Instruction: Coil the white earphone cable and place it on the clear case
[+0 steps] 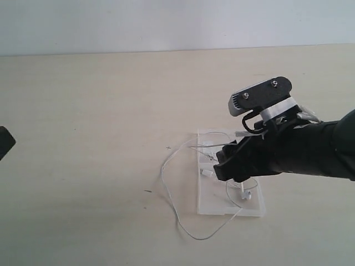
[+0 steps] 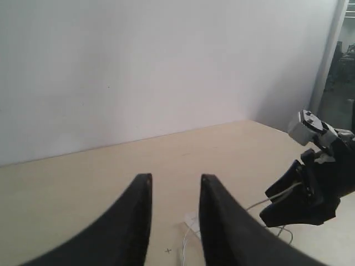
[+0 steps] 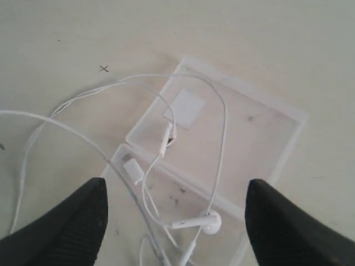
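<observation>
**Item:** thin white earphone cable [image 1: 162, 176] with two small white earbuds, uncoiled.

**Location:** partly on the flat transparent plastic two-half case [image 1: 206, 209], which lies opened out on the pale beige tabletop [image 1: 83, 138]. In the exterior view one wide loop runs off the case's left side onto the tabletop and back.

**Hazards, as judged:**
- If a single strand is pulled, the loose loop on the tabletop may drag or snag, and the rest may spill off the case.
- Strands cross the join of the two halves. Closing there may pinch several strands at once, or miss them all, since the wire is so thin.
- The case looks light and may slide or tip if a finger presses its rim.
- An earbud [image 3: 211, 223] lies near the case edge and may roll off.

**Position relative to the end effectors:**
- Right end effector [image 3: 175, 219]: released, fingers spread wide, a raised strand of the cable seen between them. It hangs directly above the case, with the cable, the earbud and a white square sticker [image 3: 186, 108] beneath the gap. Whether it touches the cable cannot be told.
- Left end effector [image 2: 175, 188]: released and empty. It is well apart from the case, which shows far beyond its fingers.
</observation>
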Tool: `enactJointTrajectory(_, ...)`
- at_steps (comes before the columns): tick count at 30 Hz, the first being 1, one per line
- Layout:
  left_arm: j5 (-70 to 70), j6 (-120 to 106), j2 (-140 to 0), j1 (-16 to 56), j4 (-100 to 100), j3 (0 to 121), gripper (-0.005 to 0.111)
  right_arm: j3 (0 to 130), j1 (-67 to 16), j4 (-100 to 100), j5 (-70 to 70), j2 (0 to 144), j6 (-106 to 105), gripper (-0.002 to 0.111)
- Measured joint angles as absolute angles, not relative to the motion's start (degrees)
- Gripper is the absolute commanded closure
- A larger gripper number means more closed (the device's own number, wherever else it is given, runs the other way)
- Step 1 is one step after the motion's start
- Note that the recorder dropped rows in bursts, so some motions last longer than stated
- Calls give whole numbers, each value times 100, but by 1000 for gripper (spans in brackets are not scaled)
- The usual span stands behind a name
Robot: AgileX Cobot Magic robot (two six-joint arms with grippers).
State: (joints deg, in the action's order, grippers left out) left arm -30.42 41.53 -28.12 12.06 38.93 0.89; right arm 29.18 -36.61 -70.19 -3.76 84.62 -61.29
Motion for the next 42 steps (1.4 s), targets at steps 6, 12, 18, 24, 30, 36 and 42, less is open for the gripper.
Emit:
enactJointTrajectory(6,-3161,4297,-2858,1206,4078,190,59,3221,-3060,-7114,447,8595,-6195,41)
enactJointTrajectory(12,-3161,4467,-2858,1206,4291,190,58,3531,-2464,-4474,1697,9081,-4013,41)
enactJointTrajectory(18,-3161,4490,-2858,1206,4437,190,58,4994,-2446,-1301,3878,9091,-1176,41)
enactJointTrajectory(24,-3023,4561,-2858,1206,4477,190,58,5941,-2446,-866,5756,9248,-1060,41)
enactJointTrajectory(30,-2904,4599,-2858,1206,4487,190,58,6056,-2446,-776,5845,9845,-1047,41)
enactJointTrajectory(36,-2845,4633,-2858,1206,4487,190,58,6532,-2446,-776,5864,10416,-979,43)
enactJointTrajectory(42,-2755,4646,-2858,1206,4487,190,58,6963,-2446,-853,6653,10684,-1119,43)
